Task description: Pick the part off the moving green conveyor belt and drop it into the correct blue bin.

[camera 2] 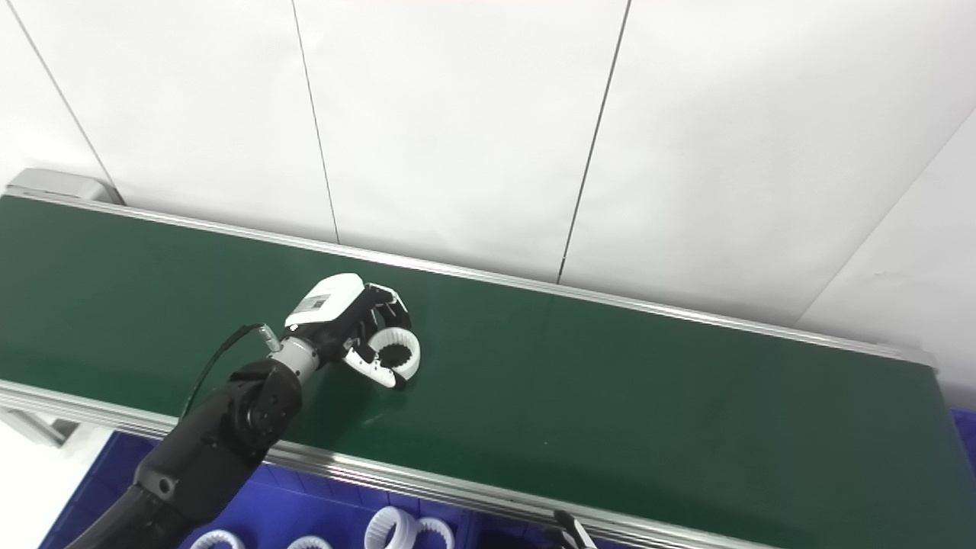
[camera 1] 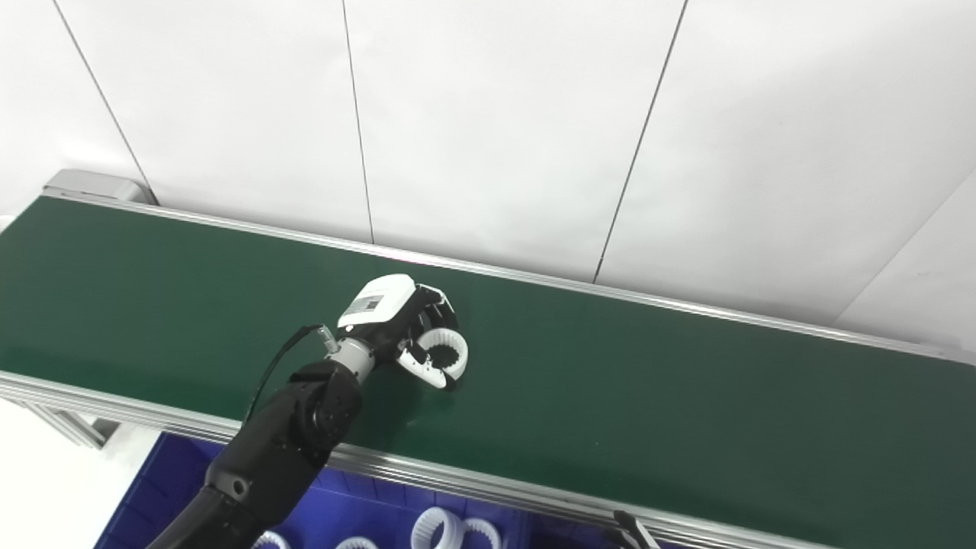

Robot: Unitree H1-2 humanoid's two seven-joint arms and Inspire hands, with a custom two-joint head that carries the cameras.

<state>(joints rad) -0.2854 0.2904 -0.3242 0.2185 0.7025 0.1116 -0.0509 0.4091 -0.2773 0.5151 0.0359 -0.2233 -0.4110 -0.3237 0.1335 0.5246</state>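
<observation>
One white toothed ring part sat on the green conveyor belt, about mid-width, toward the belt's left end. Our left hand had its fingers curled round the ring, apparently touching it; whether it was lifted off the belt we couldn't tell. Right hand barely showed at the bottom edge, state unclear. Risk, we judged: the belt dragging the ring out of a loose grip, or the ring tipping as it comes up. Blue bin below the belt's near edge held several similar white rings.
</observation>
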